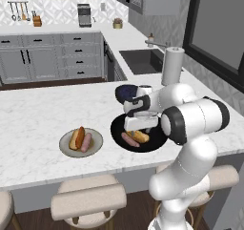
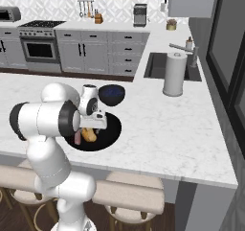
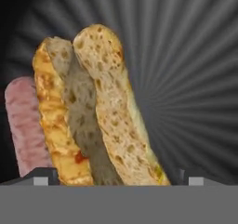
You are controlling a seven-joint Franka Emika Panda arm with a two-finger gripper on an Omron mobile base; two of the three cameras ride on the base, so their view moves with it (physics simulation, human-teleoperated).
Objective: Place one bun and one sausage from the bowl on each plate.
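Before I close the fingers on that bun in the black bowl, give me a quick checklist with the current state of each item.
1. Gripper open: ok, fingertips stand wide apart.
2. Bun between the fingertips: ok, it sits between them in the hand view.
3. Sausage clear of the grasp: ok, it lies beside the bun, outside the fingertip.
4. Bun and sausage both in the black bowl: ok.
5. Grey-rimmed plate already served: ok, it holds a bun and a sausage.
6. White plate free to receive: cannot tell.
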